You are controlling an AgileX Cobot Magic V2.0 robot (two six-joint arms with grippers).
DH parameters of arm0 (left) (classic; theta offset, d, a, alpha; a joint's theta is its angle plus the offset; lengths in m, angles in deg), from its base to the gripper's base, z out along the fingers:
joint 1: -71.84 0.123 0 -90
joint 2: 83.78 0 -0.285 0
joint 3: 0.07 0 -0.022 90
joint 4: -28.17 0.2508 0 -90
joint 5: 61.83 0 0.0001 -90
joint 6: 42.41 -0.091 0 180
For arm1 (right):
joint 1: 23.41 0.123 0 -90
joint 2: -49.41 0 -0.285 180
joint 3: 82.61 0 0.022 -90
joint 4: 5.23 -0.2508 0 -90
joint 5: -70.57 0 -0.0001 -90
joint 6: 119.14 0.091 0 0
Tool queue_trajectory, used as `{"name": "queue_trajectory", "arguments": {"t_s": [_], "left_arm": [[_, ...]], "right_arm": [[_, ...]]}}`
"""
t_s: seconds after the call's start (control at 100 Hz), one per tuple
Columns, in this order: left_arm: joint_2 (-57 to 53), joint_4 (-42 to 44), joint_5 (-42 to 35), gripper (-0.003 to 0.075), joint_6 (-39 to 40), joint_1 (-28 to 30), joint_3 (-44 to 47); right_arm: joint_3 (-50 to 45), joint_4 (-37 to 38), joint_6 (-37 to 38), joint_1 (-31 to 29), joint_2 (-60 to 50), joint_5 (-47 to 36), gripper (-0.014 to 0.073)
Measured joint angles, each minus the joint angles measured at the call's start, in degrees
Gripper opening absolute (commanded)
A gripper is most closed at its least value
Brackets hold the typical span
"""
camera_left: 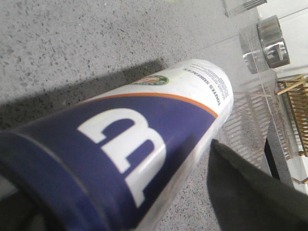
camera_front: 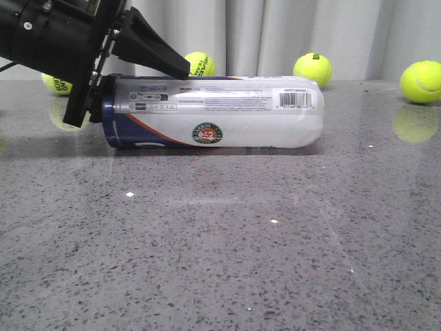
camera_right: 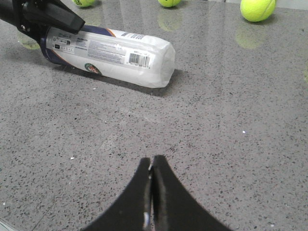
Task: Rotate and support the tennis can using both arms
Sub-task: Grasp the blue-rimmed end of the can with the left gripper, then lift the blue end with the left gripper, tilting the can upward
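Tennis can (camera_front: 220, 114), a long clear-white plastic tube with a navy rim, lies on its side on the grey speckled table (camera_front: 220, 262). Left black gripper (camera_front: 141, 76) straddles its navy end, fingers closing on the tube. Right gripper (camera_right: 152, 192) is well apart from the can, fingers pressed together, empty. Judged light, stiff, slick, prone to roll; grip near the ends. Legible: round Roland Garros logo (camera_front: 207, 133), barcode (camera_front: 295, 98), large white "W" (camera_left: 127, 149)

My left gripper (camera_front: 148, 58) reaching in over the navy-rimmed end of the tennis can (camera_front: 220, 114), can lying on its side on the grey speckled table (camera_front: 220, 248), barcode up, round logo facing front, four tennis balls (camera_front: 312, 69) behind by the curtain (camera_front: 275, 34).
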Motion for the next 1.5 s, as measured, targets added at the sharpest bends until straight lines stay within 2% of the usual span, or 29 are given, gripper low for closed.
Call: {"name": "queue_trajectory", "arguments": {"t_s": [0.23, 0.47, 0.93, 1.14, 1.27, 1.5], "left_arm": [[0.0, -1.34, 0.99, 0.0155, -0.1, 0.0, 0.0], [0.0, -4.39, 4.25, -0.002, -0.1, 0.0, -0.1], [0.0, -6.29, 6.08, -0.002, -1.19, -0.02, -0.44], [-0.24, -4.17, 7.58, -0.002, -2.1, -0.02, -5.05], [-1.84, 1.95, 8.23, -0.002, 2.19, -0.02, -11.26], [-4.48, 18.1, 10.14, -0.002, 15.14, -0.24, -24.26]], "right_arm": [[0.0, 0.0, 0.0, 0.0, 0.0, 0.0, -0.0068], [0.0, 0.0, 0.0, 0.0, 0.0, 0.0, -0.0068], [0.0, 0.0, 0.0, 0.0, 0.0, 0.0, -0.0068], [0.0, 0.0, 0.0, 0.0, 0.0, 0.0, -0.0068], [0.0, 0.0, 0.0, 0.0, 0.0, 0.0, -0.0068], [0.0, 0.0, 0.0, 0.0, 0.0, -0.02, -0.0068]]}}
